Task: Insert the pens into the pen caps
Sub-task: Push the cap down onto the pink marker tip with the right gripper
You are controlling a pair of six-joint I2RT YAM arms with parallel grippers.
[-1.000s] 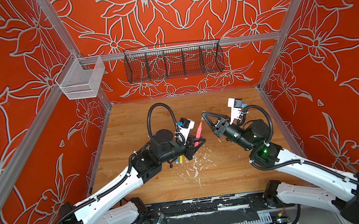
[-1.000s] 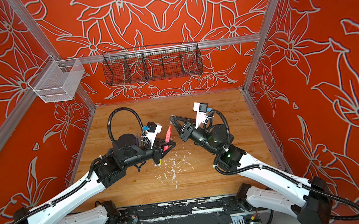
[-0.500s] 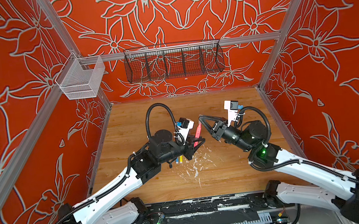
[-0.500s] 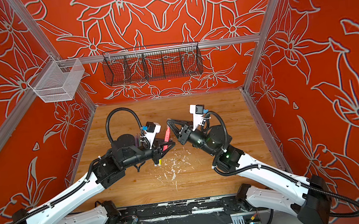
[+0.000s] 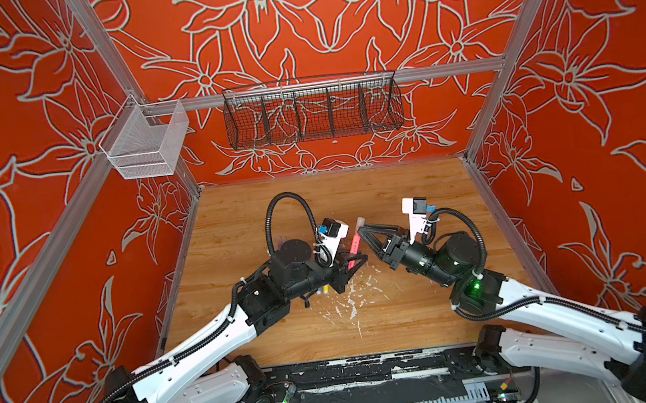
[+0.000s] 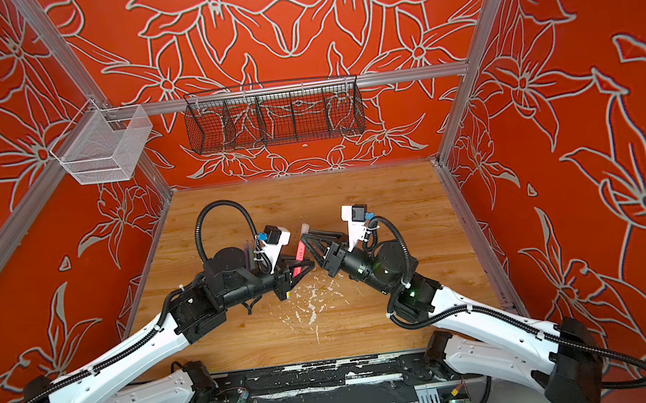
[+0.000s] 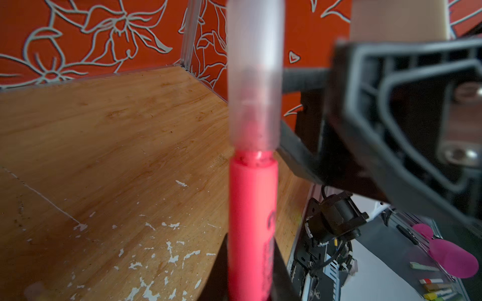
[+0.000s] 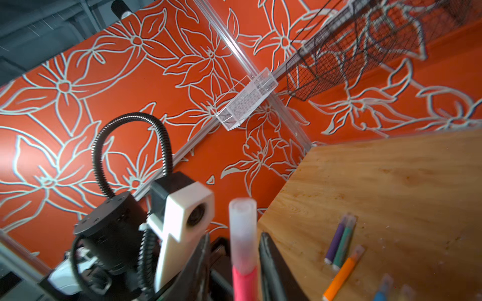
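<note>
My left gripper is shut on a pink-red pen and holds it up above the table. A clear pen cap sits over the pen's tip. My right gripper straddles the cap, open, with a gap showing on each side. Purple, green, orange and blue pens lie on the wood, clear caps on their tips.
The wooden table has white paint flecks near its middle. A black wire basket hangs on the back rail and a clear mesh bin on the left rail. Pens lie partly hidden behind my left arm.
My right gripper moved left up to the pink-red pen's tip, and its jaws have opened. The cap now sits on the pen. The left gripper stayed put.
</note>
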